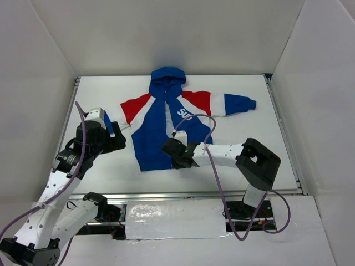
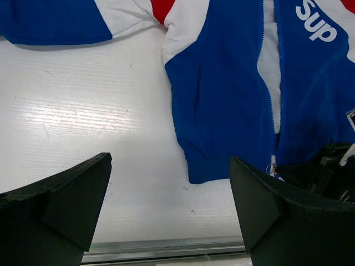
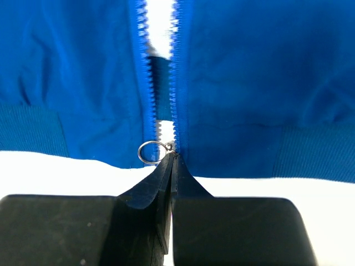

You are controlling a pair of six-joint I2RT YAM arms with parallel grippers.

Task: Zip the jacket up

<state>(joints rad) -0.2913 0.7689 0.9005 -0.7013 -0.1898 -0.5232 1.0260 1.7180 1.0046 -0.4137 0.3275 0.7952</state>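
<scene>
The jacket (image 1: 166, 124) is seen laid flat on the white surface (image 1: 249, 130), hood away from the arms and hem nearest them. The right gripper (image 3: 171, 159) is pinched shut on the zipper pull (image 3: 151, 152) at the hem. The open zipper track (image 3: 142, 61) runs straight away from it toward the hood. The left gripper (image 2: 170, 163) is held wide, off the jacket's left side.

White table (image 1: 266, 122), white walls (image 1: 166, 33)
</scene>
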